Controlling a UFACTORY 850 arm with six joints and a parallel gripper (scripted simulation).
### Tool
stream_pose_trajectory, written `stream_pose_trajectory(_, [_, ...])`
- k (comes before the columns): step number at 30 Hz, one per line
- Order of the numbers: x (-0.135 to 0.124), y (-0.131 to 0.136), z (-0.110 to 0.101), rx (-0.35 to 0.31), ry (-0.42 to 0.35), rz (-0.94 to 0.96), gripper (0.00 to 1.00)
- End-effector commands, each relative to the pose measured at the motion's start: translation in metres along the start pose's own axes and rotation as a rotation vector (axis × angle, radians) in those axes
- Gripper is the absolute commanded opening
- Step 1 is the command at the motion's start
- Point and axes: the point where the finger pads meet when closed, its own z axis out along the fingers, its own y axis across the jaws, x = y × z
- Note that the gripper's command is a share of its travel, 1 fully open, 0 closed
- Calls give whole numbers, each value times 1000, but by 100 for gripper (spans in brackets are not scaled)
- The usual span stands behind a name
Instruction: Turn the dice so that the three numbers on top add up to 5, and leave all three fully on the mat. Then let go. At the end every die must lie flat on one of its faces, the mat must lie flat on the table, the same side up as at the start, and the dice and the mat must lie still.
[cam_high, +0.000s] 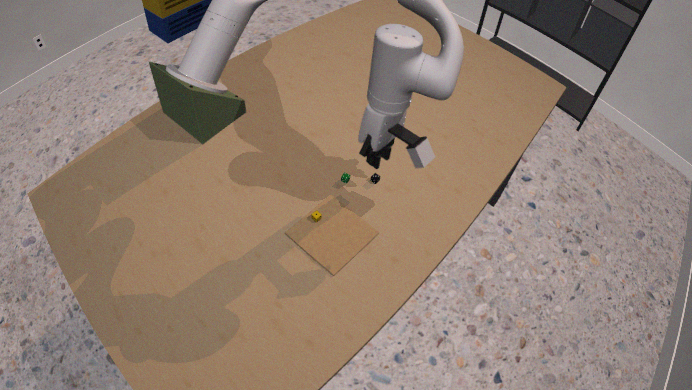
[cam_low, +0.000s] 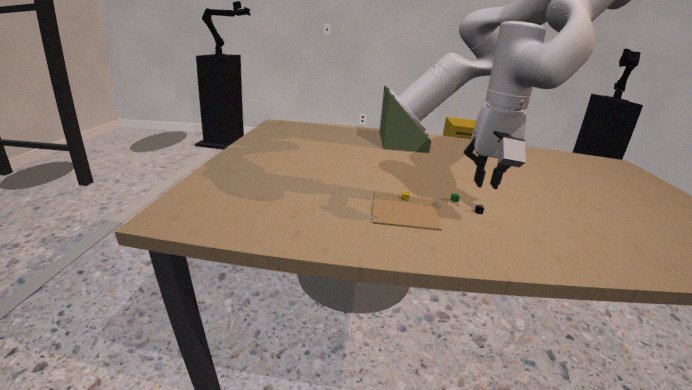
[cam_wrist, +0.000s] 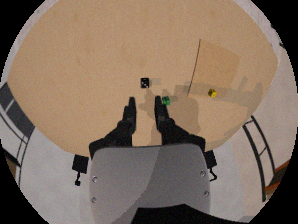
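Observation:
My gripper (cam_high: 378, 162) (cam_low: 487, 186) (cam_wrist: 145, 103) is partly open and empty, above the table near the black and green dice. The black die (cam_high: 375, 178) (cam_low: 479, 209) (cam_wrist: 144, 83) lies on the table off the mat, with several white pips on top. The green die (cam_high: 345, 177) (cam_low: 455, 198) (cam_wrist: 166, 101) is also off the mat, partly behind a finger in the wrist view; its top number is unclear. The yellow die (cam_high: 316, 216) (cam_low: 405, 196) (cam_wrist: 212, 93) sits on the thin wooden mat (cam_high: 332, 250) (cam_low: 407, 212) (cam_wrist: 217, 65) near its back edge, apparently one pip up. The mat lies flat.
The green arm mount (cam_high: 195, 107) (cam_low: 400, 130) stands on the table behind the dice. The arm's shadow falls across the green die and part of the mat. A dark shelf (cam_high: 570, 35) stands beyond the table.

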Motion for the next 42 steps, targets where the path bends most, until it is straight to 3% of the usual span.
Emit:
stream_pose_trajectory(1, [1, 0, 4, 0, 2, 0, 31])
stream_pose_trajectory(25, [3, 1, 36, 0, 2, 0, 31])
stream_pose_trajectory(42, [3, 1, 44, 0, 2, 0, 31])
